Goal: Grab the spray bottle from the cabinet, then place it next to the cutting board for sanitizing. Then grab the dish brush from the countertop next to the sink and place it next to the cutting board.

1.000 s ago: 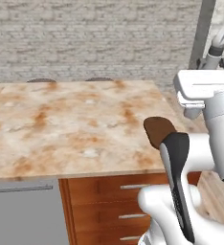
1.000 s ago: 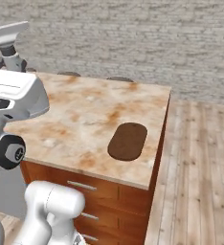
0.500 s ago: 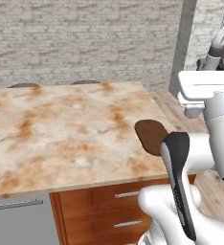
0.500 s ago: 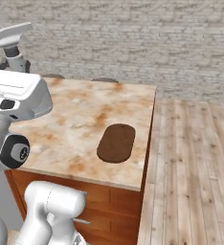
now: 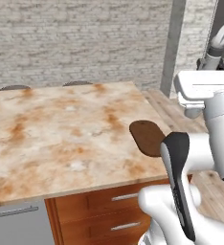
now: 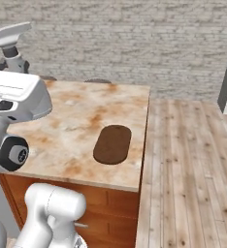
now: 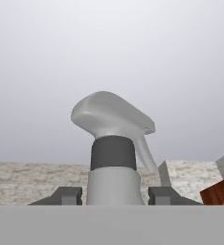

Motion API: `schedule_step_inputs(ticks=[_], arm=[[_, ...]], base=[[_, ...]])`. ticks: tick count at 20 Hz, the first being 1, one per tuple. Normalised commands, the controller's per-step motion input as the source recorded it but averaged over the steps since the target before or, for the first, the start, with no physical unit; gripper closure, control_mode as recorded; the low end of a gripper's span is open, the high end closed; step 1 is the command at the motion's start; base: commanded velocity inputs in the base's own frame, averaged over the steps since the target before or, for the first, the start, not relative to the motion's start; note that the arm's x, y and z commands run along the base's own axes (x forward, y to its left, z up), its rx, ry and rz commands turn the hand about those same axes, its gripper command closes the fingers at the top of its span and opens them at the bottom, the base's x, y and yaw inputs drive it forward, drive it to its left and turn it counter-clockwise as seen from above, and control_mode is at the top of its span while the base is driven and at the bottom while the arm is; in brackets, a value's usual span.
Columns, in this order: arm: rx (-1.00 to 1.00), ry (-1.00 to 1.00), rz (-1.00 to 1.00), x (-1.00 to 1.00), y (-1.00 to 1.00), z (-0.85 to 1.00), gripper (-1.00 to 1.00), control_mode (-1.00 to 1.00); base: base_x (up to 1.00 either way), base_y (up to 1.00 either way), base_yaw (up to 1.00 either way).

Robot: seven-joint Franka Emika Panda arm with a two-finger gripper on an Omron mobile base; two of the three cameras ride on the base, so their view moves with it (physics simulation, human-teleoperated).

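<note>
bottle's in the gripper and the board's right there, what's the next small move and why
Probably lower the arm toward the bare countertop beside the cutting board. The gripper is shut on the spray bottle, held high above the arm, while the board lies flat near the counter's corner with free space alongside.

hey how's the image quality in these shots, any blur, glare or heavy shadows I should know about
Left base view: sharp, flat even light, no glare on the countertop; the arm hides part of the cutting board. Right base view: equally crisp, the board casts almost no shadow. Hand view: the spray bottle between the gripper fingers is sharp, softly shaded, against a pale grey backdrop with a brick wall lower down.
</note>
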Motion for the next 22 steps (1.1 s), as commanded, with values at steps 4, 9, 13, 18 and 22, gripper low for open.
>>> schedule_step_inputs(ticks=[4,9,13,18,22], arm=[[0.0,0.0,0.0,0.42,0.07,-0.17,1.0,-1.0],[-0.03,0.0,0.0,0.17,0.08,-0.34,1.0,-1.0],[-0.09,0.02,0.0,0.34,0.31,-0.62,1.0,-1.0],[-0.05,0.12,0.01,0.63,0.33,-0.6,1.0,-1.0],[0.01,0.0,0.0,0.82,0.28,-0.73,1.0,-1.0]], base=[[0.17,0.03,0.0],[0.0,0.0,0.0],[0.0,0.0,0.0],[0.0,0.0,0.0],[0.0,0.0,0.0]])
